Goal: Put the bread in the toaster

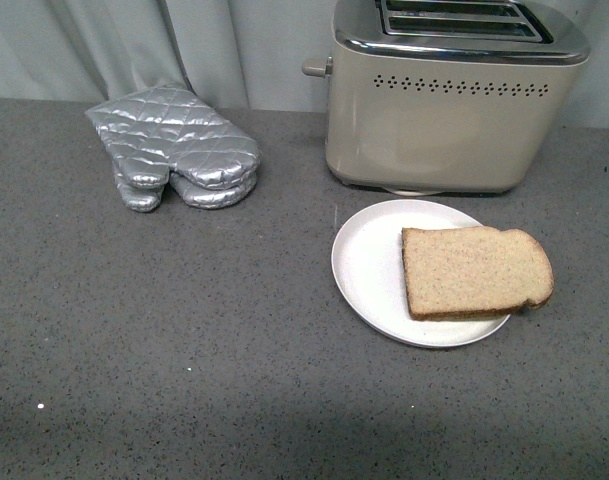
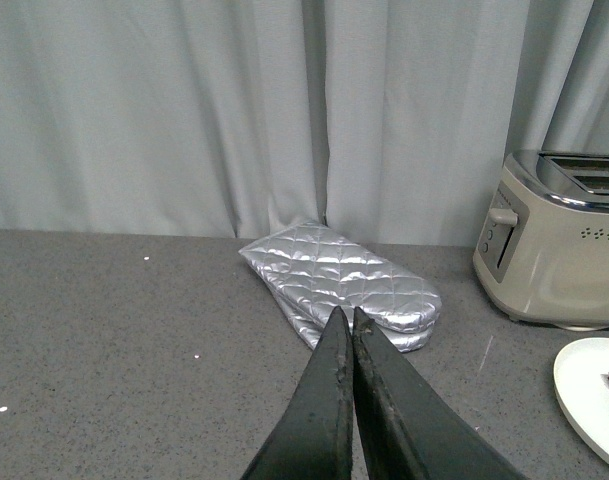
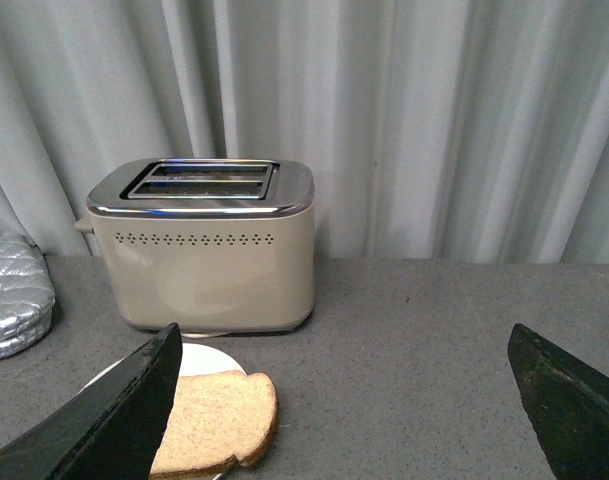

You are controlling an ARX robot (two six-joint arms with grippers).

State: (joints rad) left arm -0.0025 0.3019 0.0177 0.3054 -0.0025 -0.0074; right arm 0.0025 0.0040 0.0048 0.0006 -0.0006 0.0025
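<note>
Grey counter [image 1: 184, 350]: plate [image 1: 369, 262] holds bread [image 1: 474, 272]; left pincer [image 2: 349, 318] pressed together, right pincer [image 3: 344, 340] spread.

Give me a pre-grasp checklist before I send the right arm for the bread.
1. Light-brown wholemeal bread slice flat on round white plate, nothing on it: ok.
2. Beige-cream metal toaster slots uncovered: ok.
3. Slots empty inside: cannot tell.
4. Right gripper jaws wide open: ok.
5. Left gripper jaws shut, holding nothing: ok.
6. Silver quilted oven mitt away from plate and toaster: ok.
</note>
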